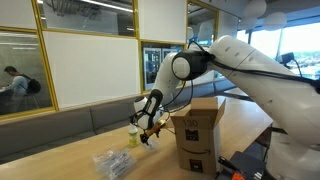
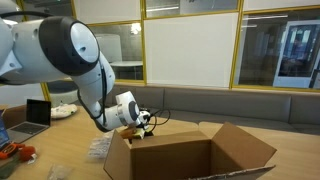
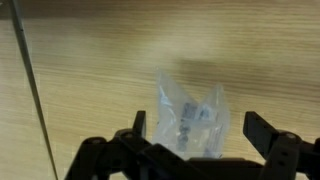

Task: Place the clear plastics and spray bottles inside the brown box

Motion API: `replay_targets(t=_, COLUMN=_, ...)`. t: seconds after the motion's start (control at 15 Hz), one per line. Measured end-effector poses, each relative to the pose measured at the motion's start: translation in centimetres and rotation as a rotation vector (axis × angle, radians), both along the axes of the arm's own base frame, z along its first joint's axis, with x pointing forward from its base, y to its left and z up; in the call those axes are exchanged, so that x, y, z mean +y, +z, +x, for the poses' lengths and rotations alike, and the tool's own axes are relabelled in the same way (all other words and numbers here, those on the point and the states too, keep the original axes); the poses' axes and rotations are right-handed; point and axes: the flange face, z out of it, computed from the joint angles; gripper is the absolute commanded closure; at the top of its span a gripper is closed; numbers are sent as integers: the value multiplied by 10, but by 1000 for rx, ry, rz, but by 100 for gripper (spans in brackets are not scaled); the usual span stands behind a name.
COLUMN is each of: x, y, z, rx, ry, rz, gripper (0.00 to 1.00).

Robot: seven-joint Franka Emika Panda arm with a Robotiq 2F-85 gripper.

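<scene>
In the wrist view a clear plastic bag (image 3: 190, 120) with small dark parts inside lies on the wooden table, seen between my two fingers. My gripper (image 3: 198, 135) is open and holds nothing. In both exterior views the gripper (image 1: 149, 133) (image 2: 141, 124) hovers low over the table beside the open brown box (image 1: 198, 130) (image 2: 190, 157). Crumpled clear plastics (image 1: 115, 162) (image 2: 98, 148) lie on the table by the box. A small yellowish spray bottle (image 1: 134, 135) stands just beside the gripper.
The wooden table (image 1: 70, 158) runs along a grey bench and glass-walled offices. A laptop (image 2: 38, 112) and orange items (image 2: 12, 152) sit at an edge of the table. A dark gap between two tabletops crosses the wrist view.
</scene>
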Motion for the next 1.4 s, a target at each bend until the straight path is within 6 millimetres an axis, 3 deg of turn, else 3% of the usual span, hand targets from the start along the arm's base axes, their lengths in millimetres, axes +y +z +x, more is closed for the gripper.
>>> replay_targets(t=0.27, x=-3, y=22, z=20, rx=-55, ry=3, rz=-17, gripper=0)
replay_targets(t=0.53, x=-5, y=23, z=22, rx=-62, ry=-1, rz=-17, gripper=0)
replay_targets(t=1.4, x=-25, y=-31, z=8, rx=-53, ry=-110, rz=89, gripper=0)
